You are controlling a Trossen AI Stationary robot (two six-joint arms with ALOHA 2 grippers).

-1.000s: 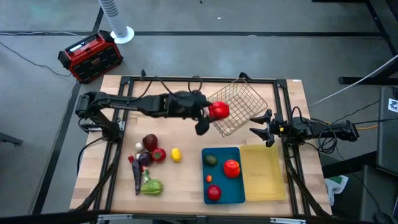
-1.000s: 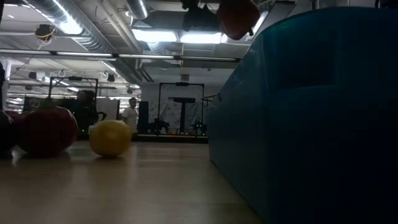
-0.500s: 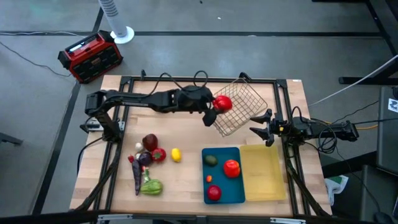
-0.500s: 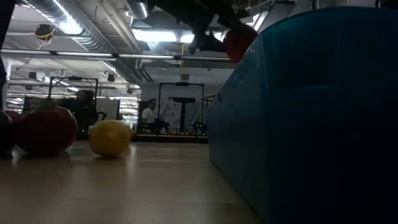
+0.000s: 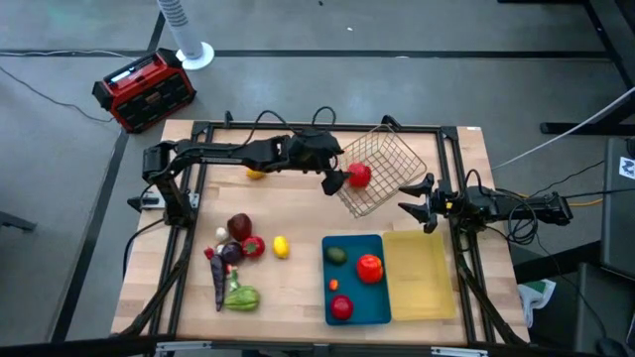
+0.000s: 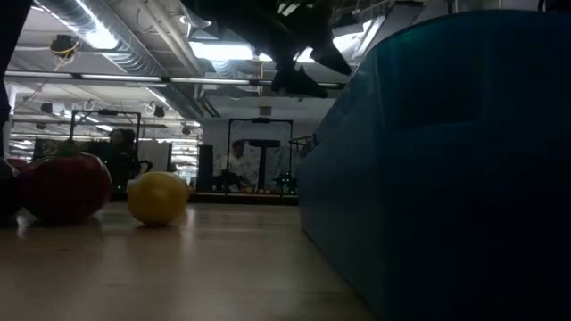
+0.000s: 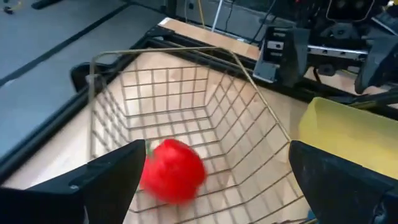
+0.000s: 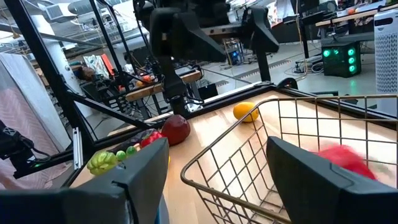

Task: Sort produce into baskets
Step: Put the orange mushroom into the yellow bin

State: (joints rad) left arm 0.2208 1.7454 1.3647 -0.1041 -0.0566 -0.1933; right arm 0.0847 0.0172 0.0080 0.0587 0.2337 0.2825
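My left gripper [image 5: 338,179] reaches from the left to the mouth of the brass-coloured wire basket [image 5: 382,169] and stands open [image 7: 217,158]. A red fruit [image 7: 173,170] shows blurred inside the basket, just beyond the fingers and free of them [image 5: 359,176]. More produce lies at the near left: a dark red fruit [image 5: 239,225], a red one [image 5: 254,246], a yellow one [image 5: 281,246]. The blue tray [image 5: 378,300] holds several pieces. The pale yellow tray [image 5: 421,274] lies beside it. My right gripper [image 5: 415,204] waits open at the right, facing the basket.
An orange-yellow piece [image 5: 256,174] lies under my left arm. A purple vegetable [image 5: 219,281] and a green one [image 5: 241,297] lie at the near left. A red-and-black box [image 5: 144,90] stands on the floor beyond the far left corner.
My left gripper has swung toward the far edge and down to the wire basket's mouth, then opened and let go of the red fruit. The fruit, carried in the fingers a second ago, has dropped into the basket.
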